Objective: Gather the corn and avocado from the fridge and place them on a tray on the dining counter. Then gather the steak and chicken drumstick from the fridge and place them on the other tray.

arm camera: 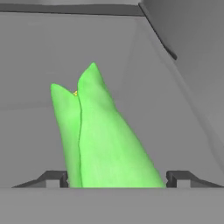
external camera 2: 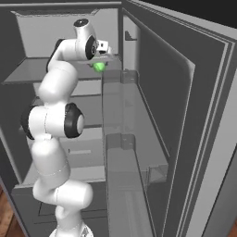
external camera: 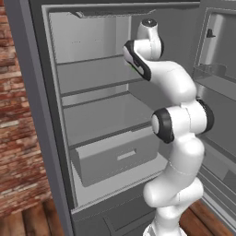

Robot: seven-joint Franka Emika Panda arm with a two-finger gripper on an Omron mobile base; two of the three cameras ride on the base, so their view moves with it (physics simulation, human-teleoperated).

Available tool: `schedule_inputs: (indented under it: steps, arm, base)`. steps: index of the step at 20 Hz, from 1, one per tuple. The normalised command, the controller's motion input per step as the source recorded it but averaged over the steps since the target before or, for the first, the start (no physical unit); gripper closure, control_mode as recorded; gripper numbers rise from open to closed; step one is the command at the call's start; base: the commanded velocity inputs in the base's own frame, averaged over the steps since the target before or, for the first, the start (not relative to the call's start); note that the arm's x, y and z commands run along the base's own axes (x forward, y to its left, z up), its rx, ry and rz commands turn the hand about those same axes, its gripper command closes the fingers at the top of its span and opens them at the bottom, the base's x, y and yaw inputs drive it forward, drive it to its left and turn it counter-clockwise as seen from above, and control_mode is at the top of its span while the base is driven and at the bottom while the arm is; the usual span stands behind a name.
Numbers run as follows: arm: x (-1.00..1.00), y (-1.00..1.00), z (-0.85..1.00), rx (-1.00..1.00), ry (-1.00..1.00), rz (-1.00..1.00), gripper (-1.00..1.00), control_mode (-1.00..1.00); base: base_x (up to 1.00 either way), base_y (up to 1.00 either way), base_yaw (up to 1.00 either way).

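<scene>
The corn (arm camera: 98,135), wrapped in a bright green husk with a speck of yellow at its tip, points away from the hand on an upper fridge shelf (external camera: 97,73). My gripper (arm camera: 117,177) straddles its thick end, one dark fingertip (arm camera: 54,177) against each side. From the right base view the corn (external camera 2: 98,66) is a small green patch just under the gripper (external camera 2: 100,61), deep in the fridge near its right wall. The avocado, steak, chicken drumstick and trays are out of view.
The fridge stands open, with grey shelves and a closed drawer (external camera: 117,156) low down. Its open door carries bins (external camera 2: 134,162) close on the arm's right. A brick wall (external camera: 18,138) lies left of the fridge.
</scene>
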Motion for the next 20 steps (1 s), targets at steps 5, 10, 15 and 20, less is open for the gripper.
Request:
schedule_inputs:
  steps: [5,10,15,20]
  arm:
    - [-0.80,0.21,0.00,0.00,-0.13,0.00,1.00,-1.00]
    - [-0.97,0.23,0.00,0.00,-0.12,-0.01,1.00,-1.00]
    - [-1.00,0.07,0.02,0.01,-0.07,-0.04,1.00,-1.00]
    - [-1.00,0.02,0.17,0.04,0.00,-0.04,1.00,-1.00]
  base:
    - [0.00,0.00,0.00]
    - [0.00,0.00,0.00]
    - [0.00,0.00,0.00]
    - [0.00,0.00,0.00]
